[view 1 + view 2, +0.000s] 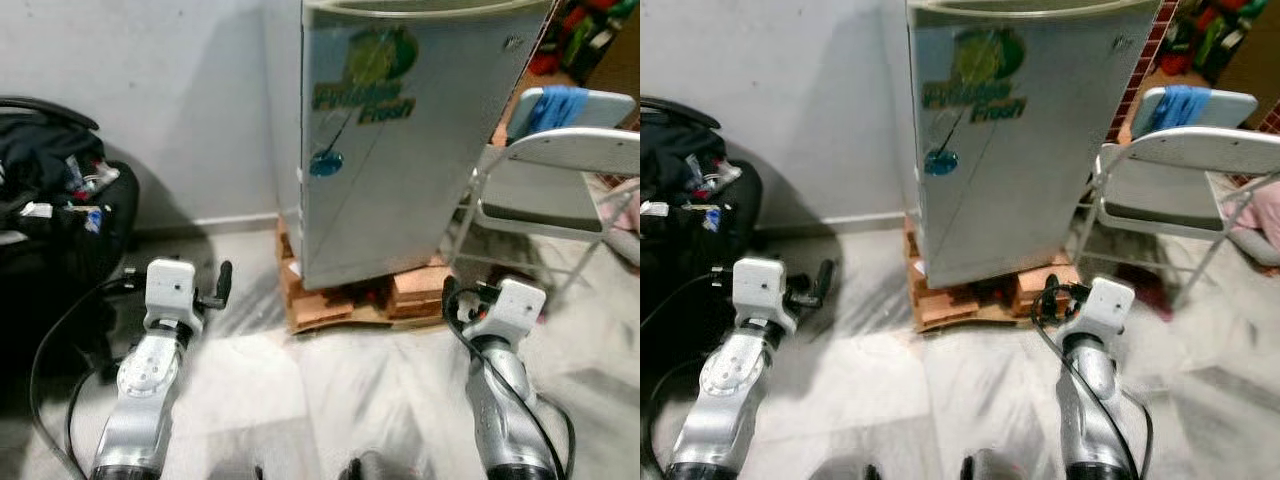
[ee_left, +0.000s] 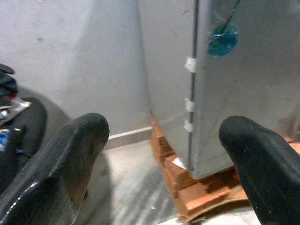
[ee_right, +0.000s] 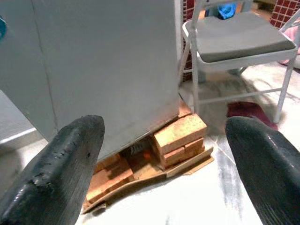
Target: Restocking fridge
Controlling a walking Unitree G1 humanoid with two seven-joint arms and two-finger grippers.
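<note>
A small grey fridge (image 1: 400, 150) with a green logo and a blue round sticker stands straight ahead, door closed. It rests on a stack of orange bricks (image 1: 340, 295) and cardboard. My left gripper (image 2: 164, 129) is open and empty, held low in front of the fridge's left edge. My right gripper (image 3: 166, 126) is open too, nothing between its fingers, facing the fridge's lower right corner and the bricks (image 3: 180, 136). Both silver arms (image 1: 150, 370) reach forward over the pale floor, short of the fridge.
A black bag (image 1: 50, 200) full of items sits by the grey wall (image 1: 150, 90) on the left. A white folding chair (image 1: 560, 160) with a blue cloth (image 1: 555, 105) stands right of the fridge. A dark red cloth (image 3: 248, 110) lies under it.
</note>
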